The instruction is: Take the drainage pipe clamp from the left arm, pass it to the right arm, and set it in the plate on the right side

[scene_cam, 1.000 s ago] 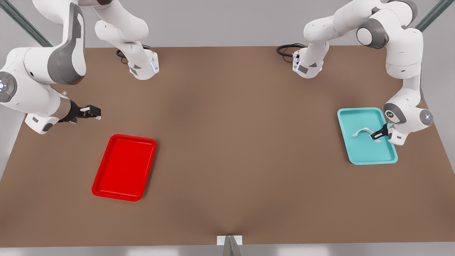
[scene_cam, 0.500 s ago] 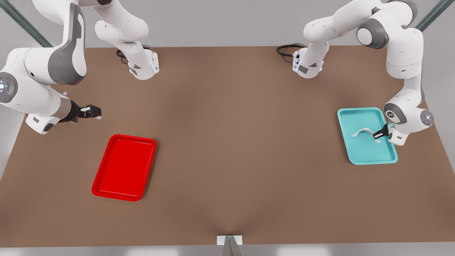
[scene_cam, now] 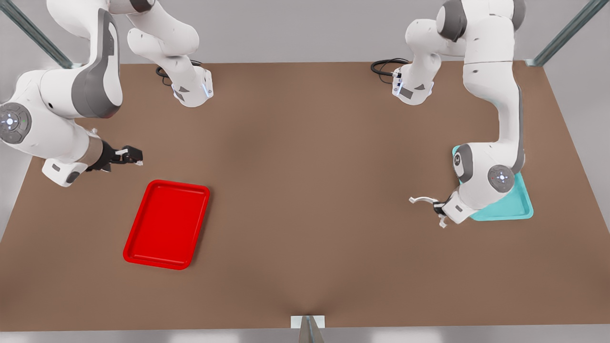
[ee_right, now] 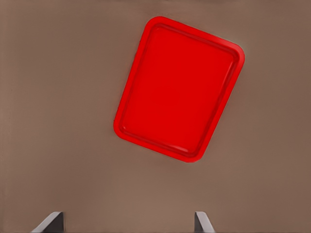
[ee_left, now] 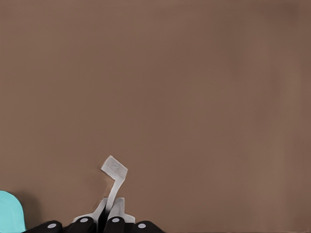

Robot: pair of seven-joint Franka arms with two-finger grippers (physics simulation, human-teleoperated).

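Front view: left gripper clenched on the drainage pipe clamp, carried above the table just off the teal tray, on its side toward the plate; reads as heading for the handover. Right gripper waits near the plate's far corner.

Left wrist view: fingers pinch the clamp mid-strap, one tab left free, probably for the other arm.

Right wrist view: fingertips spread wide, empty, plate ahead.
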